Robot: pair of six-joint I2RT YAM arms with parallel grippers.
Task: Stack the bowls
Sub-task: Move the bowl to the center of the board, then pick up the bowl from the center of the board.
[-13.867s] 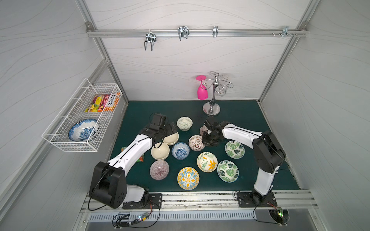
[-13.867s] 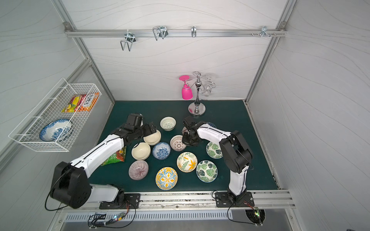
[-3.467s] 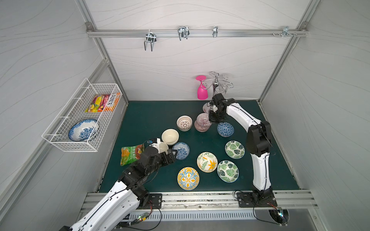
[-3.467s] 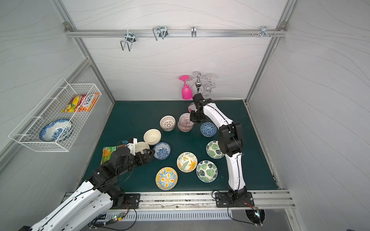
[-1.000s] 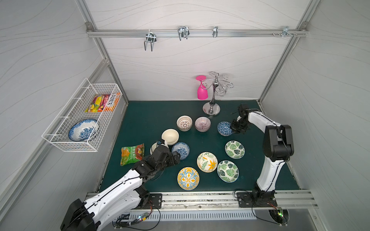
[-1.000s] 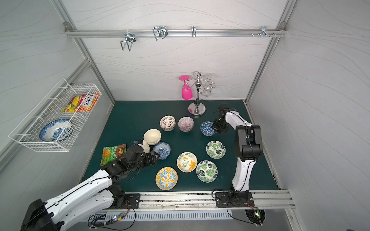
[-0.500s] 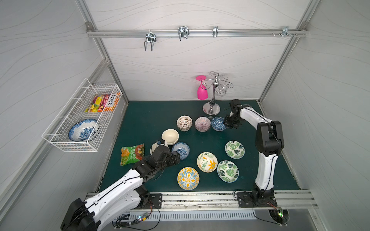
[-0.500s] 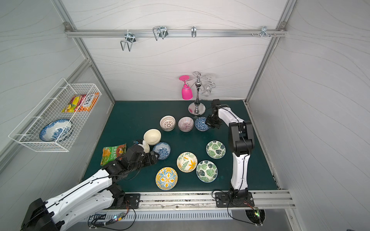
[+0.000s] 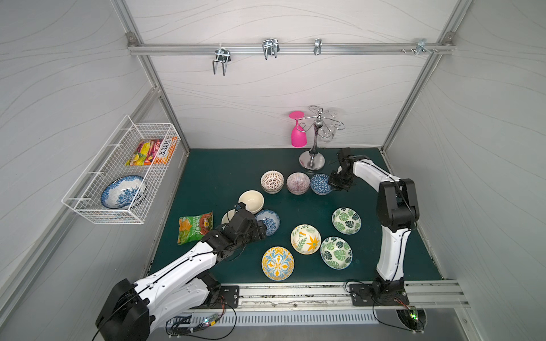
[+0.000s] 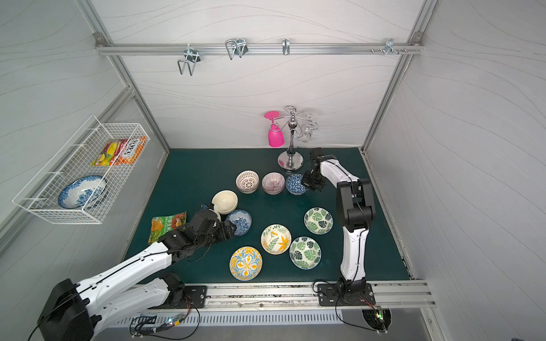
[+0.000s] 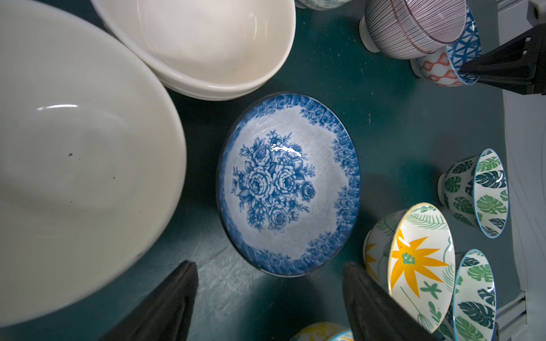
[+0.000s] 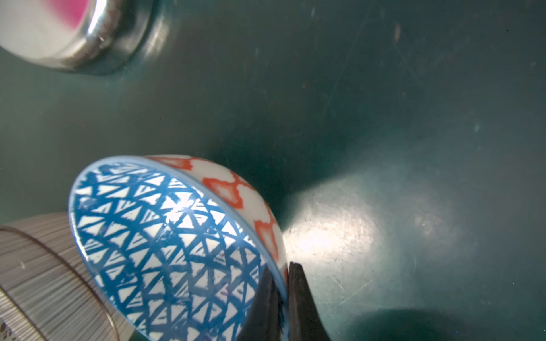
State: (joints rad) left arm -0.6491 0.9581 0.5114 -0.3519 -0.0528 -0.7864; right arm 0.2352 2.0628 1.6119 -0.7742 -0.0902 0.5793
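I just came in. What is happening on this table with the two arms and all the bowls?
Two robot arms are stacking bowls. The right tool is shut on the rim of the blue triangle-patterned bowl, close beside the striped bowl in the back row. The left tool is open and faces the blue floral bowl next to the cream bowls, without gripping it. The green leaf bowls in front lie unstacked.

snack bag [image 9: 195, 226] print, basket packet [image 9: 152, 152] lettering, both unreadable
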